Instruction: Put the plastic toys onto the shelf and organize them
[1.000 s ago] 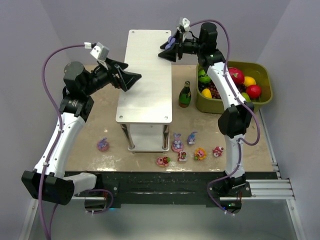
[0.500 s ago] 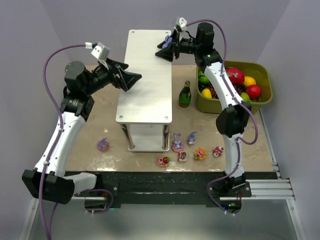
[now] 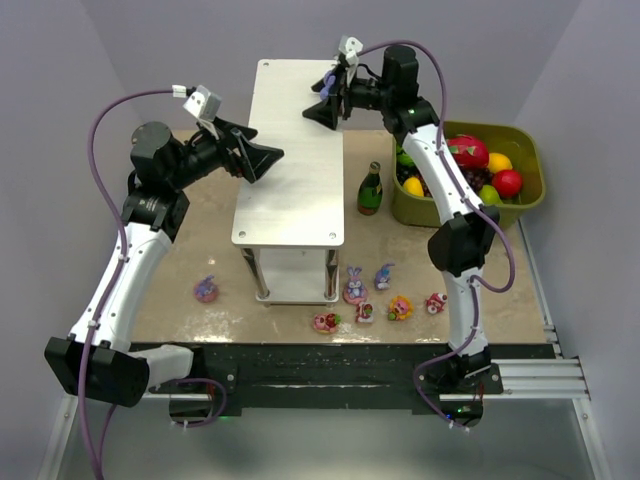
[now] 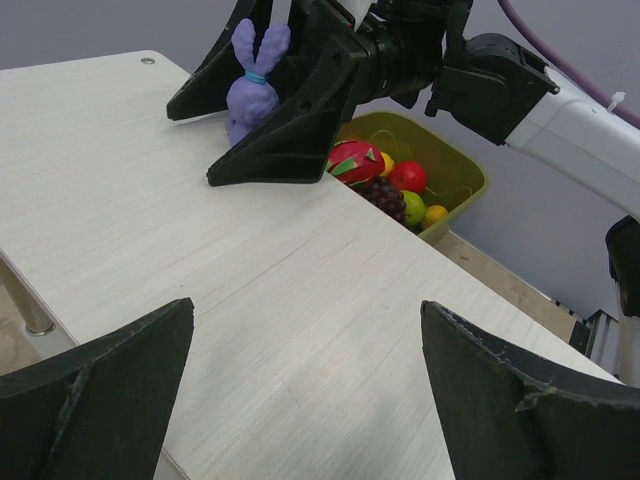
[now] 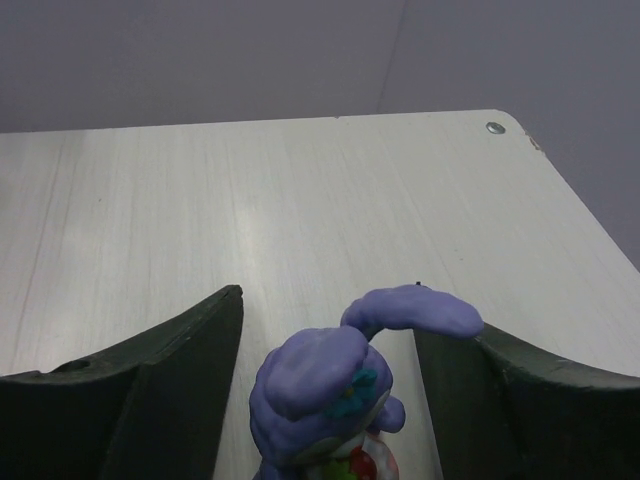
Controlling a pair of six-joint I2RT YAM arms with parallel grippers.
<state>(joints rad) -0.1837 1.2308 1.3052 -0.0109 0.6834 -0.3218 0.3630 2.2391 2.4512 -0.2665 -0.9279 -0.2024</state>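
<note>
1. Top external view: the shelf stands mid-worktop, its pale top board running away from the arm bases. The left gripper hangs over the board's left edge, jaws spread wide and empty. The right gripper reaches in over the far right part of the board with a purple bunny between its jaws. Other plastic toys lie on the worktop in front of the shelf: a second bunny, a purple piece off to the left, and small pink, red and yellow pieces near the front edge. A dark green bottle stands between the shelf and an olive-green bin of fruit.
2. Left wrist view: the left gripper has its jaws open above the bare board. Across the board, the purple bunny stands upright between the right gripper's dark fingers; its base is hidden.
3. Right wrist view: the right gripper's jaws stand apart, a sliver of board showing on each side of the bunny's body. One ear tip meets the right-hand finger.
</note>
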